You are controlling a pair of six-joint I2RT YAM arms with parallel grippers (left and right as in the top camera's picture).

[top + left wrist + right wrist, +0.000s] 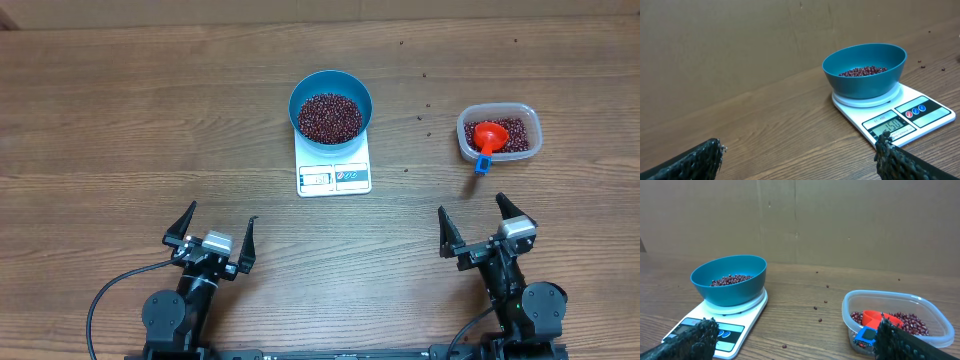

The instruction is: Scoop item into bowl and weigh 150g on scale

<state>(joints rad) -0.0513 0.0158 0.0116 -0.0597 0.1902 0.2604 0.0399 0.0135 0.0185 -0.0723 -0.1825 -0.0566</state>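
The blue bowl (331, 105) (864, 70) (729, 279) stands on the white scale (334, 170) (920, 116) (745, 317) and holds a heap of dark red beans (330, 117) (863, 72) (730, 280). The scale's display (888, 123) shows digits. More beans (516, 136) (910, 323) lie in a clear tub (499, 132) (896, 316) at the right, with an orange scoop (488, 136) (875, 318) on a blue handle resting in it. My left gripper (220, 231) (799, 150) and right gripper (471, 216) (795, 330) hover near the table's front edge, both open and empty.
A few stray beans (419, 119) (820, 320) lie on the wooden table (120, 130) between the scale and the tub. A brown cardboard wall (840, 220) stands behind the table.
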